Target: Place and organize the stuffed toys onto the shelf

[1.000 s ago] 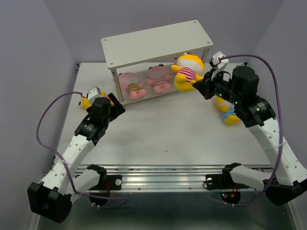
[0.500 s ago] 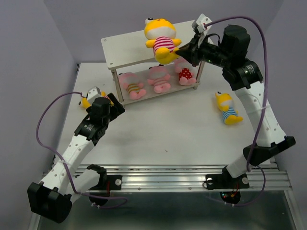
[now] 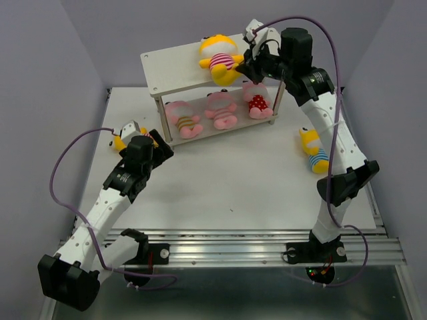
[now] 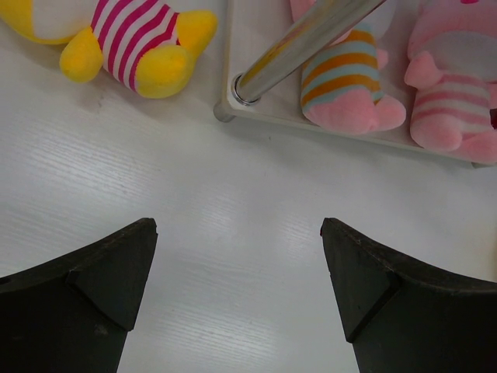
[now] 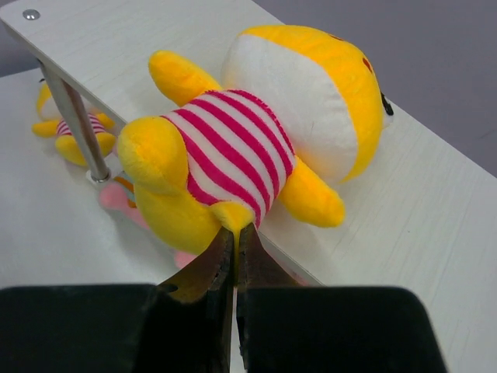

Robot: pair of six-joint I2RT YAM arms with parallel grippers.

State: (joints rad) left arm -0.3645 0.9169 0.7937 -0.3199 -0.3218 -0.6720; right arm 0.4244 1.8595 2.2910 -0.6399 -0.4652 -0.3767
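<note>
The right claw (image 5: 235,233) pinched the yellow striped toy (image 5: 248,148) by its bottom. The toy lay on the top board of the shelf (image 5: 435,256), head away from the claw. The left claw (image 4: 237,256) stood spread.

The top view looks down from high behind the near edge over the whole table (image 3: 233,180) and shelf (image 3: 180,65). Both wrist views sit close, sharing the shelf: left sees its lower corner at the frame's top, right its top board
</note>
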